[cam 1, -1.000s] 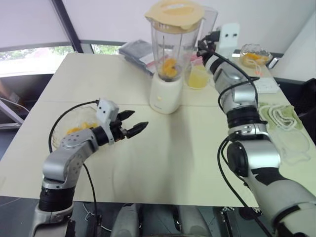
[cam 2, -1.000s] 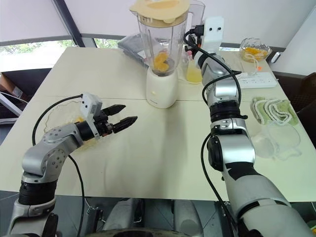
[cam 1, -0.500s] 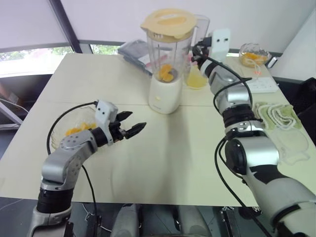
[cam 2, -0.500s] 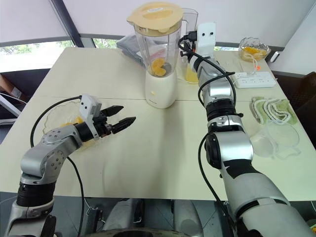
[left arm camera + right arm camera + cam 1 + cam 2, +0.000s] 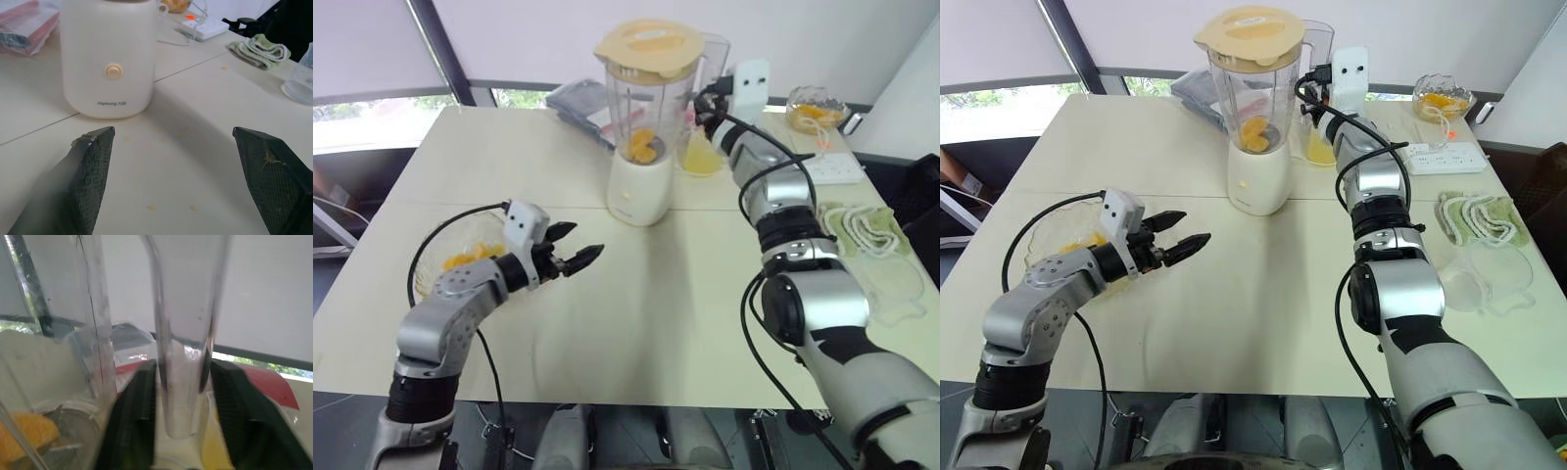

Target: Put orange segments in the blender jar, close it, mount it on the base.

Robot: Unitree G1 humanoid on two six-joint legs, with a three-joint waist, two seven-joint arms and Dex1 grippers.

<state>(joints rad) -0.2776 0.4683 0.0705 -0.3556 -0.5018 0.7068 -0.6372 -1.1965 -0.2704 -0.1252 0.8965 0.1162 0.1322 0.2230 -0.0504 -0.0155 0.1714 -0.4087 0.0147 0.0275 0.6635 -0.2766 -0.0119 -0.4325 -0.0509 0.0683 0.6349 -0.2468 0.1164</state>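
so the tall clear plastic blender jar (image 5: 1255,88) with its pale yellow lid sits upright on the squat cream-white base (image 5: 1258,182), orange segments (image 5: 1254,132) inside; my right gripper (image 5: 178,423) straddles the jar's vertical clear handle (image 5: 183,333), fingers apart on either side, not quite touching; my left gripper (image 5: 1183,235) hangs wide open and empty, well short of the base; right's clearly nearer

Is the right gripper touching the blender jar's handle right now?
Apart. In the right wrist view the right gripper straddles the handle, with slim gaps either side.
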